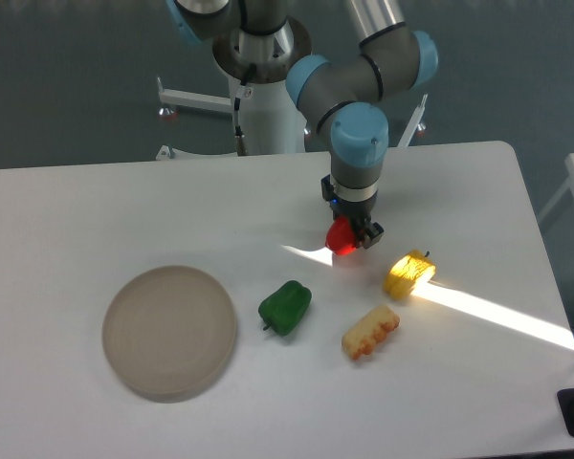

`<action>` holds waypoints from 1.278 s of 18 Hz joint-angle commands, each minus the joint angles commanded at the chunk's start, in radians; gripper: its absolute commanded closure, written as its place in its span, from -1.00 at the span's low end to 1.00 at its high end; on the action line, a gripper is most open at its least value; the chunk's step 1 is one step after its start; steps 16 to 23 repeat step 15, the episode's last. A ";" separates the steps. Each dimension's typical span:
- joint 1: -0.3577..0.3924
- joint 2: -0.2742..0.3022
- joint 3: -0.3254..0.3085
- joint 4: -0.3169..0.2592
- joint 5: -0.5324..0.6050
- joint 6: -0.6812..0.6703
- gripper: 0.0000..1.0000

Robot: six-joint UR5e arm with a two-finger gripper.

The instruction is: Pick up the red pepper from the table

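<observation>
Staying at about the same height, keeping well clear of the beige disc (pixel 169 332), the green pepper (pixel 285 307) and the yellow pieces (pixel 408 274). Closing the gripper (pixel 352 234) around the red pepper (pixel 341 239), clamping its upper part. Hanging just under the fingers, seemingly barely off the table (pixel 96 215).

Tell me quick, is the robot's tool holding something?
Tool: closed on the red pepper, above the table.
</observation>
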 joint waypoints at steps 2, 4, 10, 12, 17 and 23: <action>0.000 -0.002 0.060 -0.023 -0.002 0.000 0.13; 0.000 -0.012 0.121 -0.047 -0.002 -0.002 0.13; 0.000 -0.071 0.218 -0.057 -0.008 -0.002 0.13; 0.000 -0.077 0.216 -0.055 -0.009 -0.002 0.13; -0.003 -0.084 0.216 -0.054 -0.011 -0.002 0.13; -0.003 -0.084 0.216 -0.054 -0.011 -0.002 0.13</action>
